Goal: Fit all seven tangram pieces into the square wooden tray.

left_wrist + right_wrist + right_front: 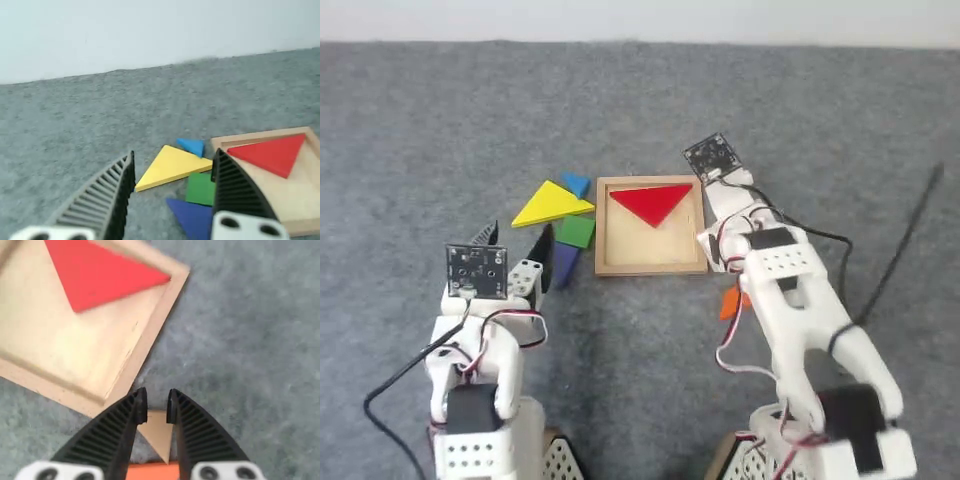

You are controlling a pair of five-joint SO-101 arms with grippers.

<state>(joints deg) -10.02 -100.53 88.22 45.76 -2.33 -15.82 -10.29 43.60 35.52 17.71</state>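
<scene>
The square wooden tray (602,228) (260,135) (150,337) holds a red triangle (651,203) (272,153) (95,275) against its far side. Left of the tray lie a yellow triangle (552,204) (172,166), a small blue triangle (577,184) (191,146), a green square (576,232) (201,188) and a dark blue piece (564,266) (192,218). My left gripper (540,248) (175,155) hangs open just short of these pieces. At the tray's near right corner my right gripper (712,258) (157,392) is slightly open, over a tan triangle (157,432) beside an orange piece (730,300) (150,471).
Grey carpet (440,130) covers the whole table, with open room beyond the tray and to both sides. A pale wall (150,30) stands at the far edge. A black cable (905,245) runs off to the right of the right arm.
</scene>
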